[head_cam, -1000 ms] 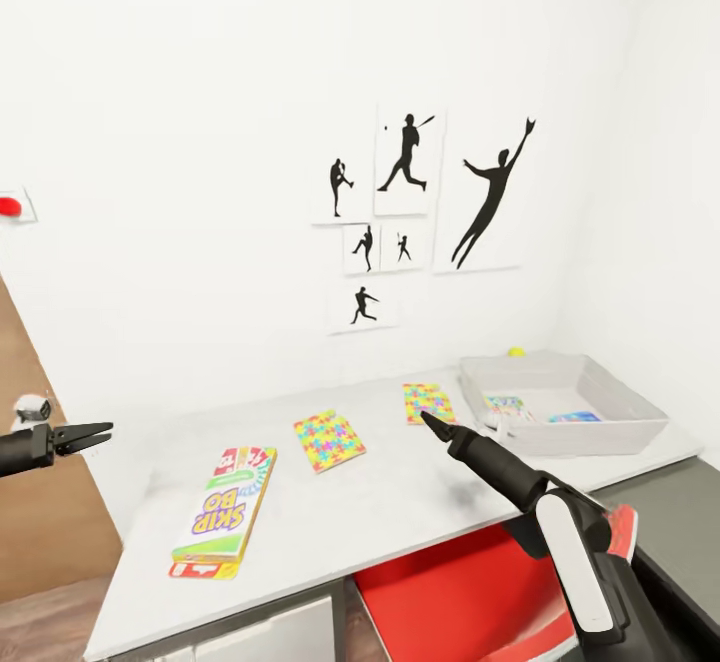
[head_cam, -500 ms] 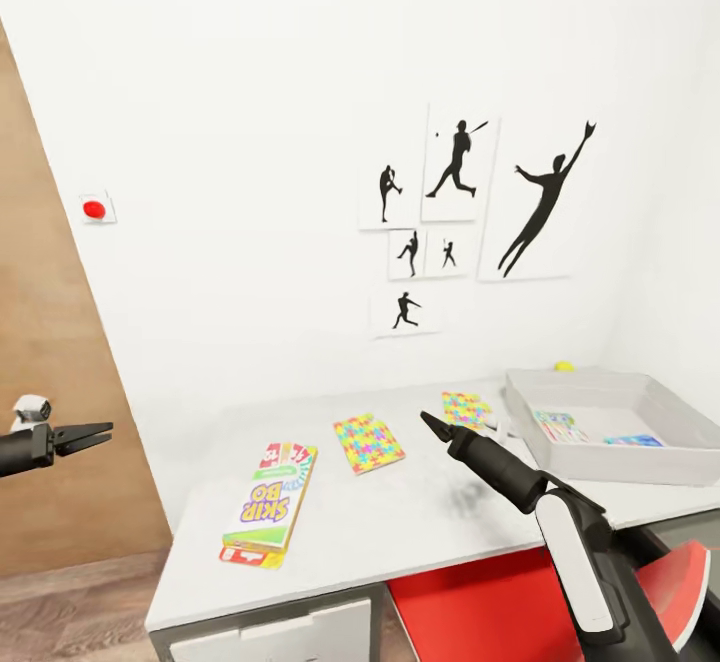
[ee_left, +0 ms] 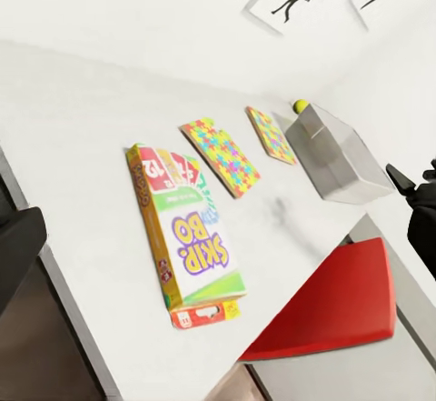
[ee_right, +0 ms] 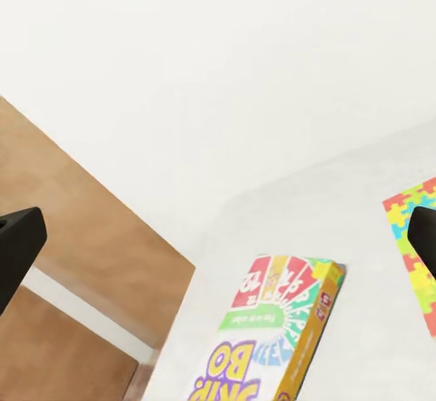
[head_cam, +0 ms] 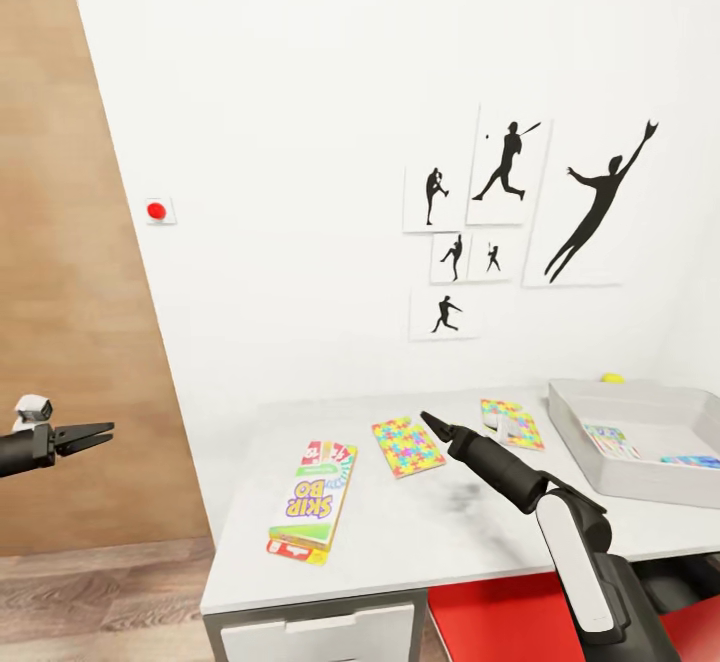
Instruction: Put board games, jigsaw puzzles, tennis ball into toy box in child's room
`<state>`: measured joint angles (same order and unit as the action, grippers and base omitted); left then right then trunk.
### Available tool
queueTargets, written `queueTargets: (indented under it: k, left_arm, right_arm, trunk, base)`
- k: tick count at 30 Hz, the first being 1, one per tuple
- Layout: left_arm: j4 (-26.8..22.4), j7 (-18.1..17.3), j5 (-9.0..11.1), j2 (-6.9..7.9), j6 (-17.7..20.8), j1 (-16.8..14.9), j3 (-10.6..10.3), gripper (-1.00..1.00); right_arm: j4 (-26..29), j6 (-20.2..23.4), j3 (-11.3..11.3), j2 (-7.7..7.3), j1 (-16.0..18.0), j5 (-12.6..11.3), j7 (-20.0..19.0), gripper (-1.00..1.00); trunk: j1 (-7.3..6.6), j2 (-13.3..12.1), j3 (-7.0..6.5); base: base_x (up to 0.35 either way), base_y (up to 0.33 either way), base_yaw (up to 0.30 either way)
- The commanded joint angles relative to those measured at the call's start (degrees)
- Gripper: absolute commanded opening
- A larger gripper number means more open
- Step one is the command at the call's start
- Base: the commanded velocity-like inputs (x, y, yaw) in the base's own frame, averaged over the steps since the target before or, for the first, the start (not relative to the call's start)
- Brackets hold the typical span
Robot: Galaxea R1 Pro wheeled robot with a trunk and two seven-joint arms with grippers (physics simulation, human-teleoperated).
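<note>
Camera has swung left — SKIP BO box (head_cam: 312, 502) now nearer centre on the surface (head_cam: 420, 532) (probably next), both jaws empty, apart.

Table (head_cam: 420, 542) with toys laid out

Left of the right pincer (head_cam: 428, 420) lies the SKIP BO box (head_cam: 312, 502); one jigsaw puzzle (head_cam: 407, 446) just beside it, another (head_cam: 511, 423) behind, toy box (head_cam: 640, 482) right, seemingly holding two games.

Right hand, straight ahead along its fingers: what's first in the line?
Judging by the right wrist view, the right hand points toward a bare stretch of the table, with the wall behind; depth is unclear, so that is a tentative call.
</note>
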<state>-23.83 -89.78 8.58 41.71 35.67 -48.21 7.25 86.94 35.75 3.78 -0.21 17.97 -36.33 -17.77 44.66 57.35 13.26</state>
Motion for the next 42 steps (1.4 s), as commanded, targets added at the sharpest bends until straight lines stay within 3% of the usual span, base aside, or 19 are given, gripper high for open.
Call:
queueTargets:
  k: [1, 22, 42]
  left_arm:
    - [0.0, -0.2, 0.0, -0.01, 0.6, 0.0, 0.0, 1.0]
    - [0.0, -0.2, 0.0, -0.11, 0.4, 0.0, 0.1, 1.0]
    - [0.0, -0.2, 0.0, -0.11, 0.4, 0.0, 0.0, 1.0]
  right_arm:
    - [0.0, 0.4, 0.1, 0.0, 0.0, -0.1, -0.1, 1.0]
    - [0.2, 0.3, 0.1, 0.02, 0.0, -0.1, -0.2, 1.0]
    - [0.3, 0.3, 0.1, 0.04, 0.0, -0.1, -0.3, 1.0]
  trunk:
    - [0.01, 0.1, 0.08]
    - [0.01, 0.1, -0.72]
    - [0.01, 0.1, -0.96]
  base:
    - [0.0, 0.086, 0.013]
    - [0.106, 0.08, 0.001]
    - [0.02, 0.056, 0.005]
